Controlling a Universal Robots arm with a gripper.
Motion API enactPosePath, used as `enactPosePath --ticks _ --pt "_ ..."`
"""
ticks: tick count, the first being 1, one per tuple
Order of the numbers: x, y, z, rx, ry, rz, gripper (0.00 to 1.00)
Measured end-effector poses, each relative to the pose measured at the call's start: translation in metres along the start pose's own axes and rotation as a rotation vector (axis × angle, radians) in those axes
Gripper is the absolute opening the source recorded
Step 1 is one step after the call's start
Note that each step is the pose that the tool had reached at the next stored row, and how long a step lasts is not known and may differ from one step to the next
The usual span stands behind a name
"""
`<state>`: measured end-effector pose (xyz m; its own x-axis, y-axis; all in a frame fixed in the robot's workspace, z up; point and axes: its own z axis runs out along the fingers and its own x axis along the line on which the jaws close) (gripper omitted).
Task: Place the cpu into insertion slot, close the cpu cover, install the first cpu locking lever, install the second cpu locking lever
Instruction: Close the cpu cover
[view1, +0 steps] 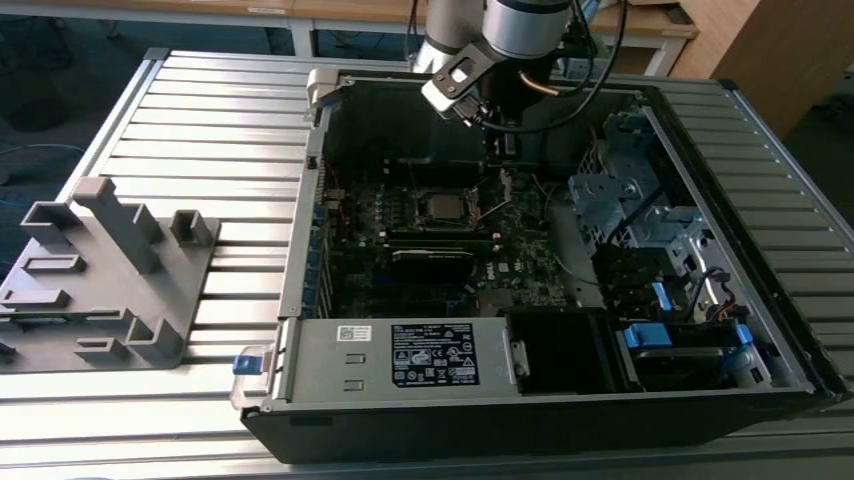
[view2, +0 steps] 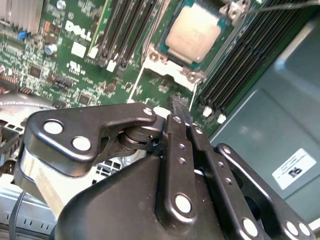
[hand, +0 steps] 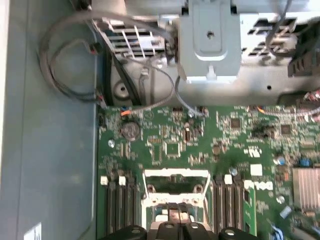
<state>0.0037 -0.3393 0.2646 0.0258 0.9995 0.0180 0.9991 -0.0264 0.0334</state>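
second wrist view: cpu in insertion slot

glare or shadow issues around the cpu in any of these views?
Exterior view: the slatted table is brightly lit, while the motherboard lies in shadow inside the computer case. Second wrist view: the cpu top is pale and evenly lit with no hard glare; there are small highlights on the gripper bolts. First wrist view: the grey bracket looks washed out.

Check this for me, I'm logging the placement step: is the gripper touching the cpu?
Apart. In the second wrist view the gripper ends over the green board, a strip of which shows between it and the cpu.
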Motion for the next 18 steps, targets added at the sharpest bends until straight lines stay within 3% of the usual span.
enactPosePath --ticks 18 --pt "0.0009 0.0357 0.0018 -0.0001 0.0001 0.000 0.11"
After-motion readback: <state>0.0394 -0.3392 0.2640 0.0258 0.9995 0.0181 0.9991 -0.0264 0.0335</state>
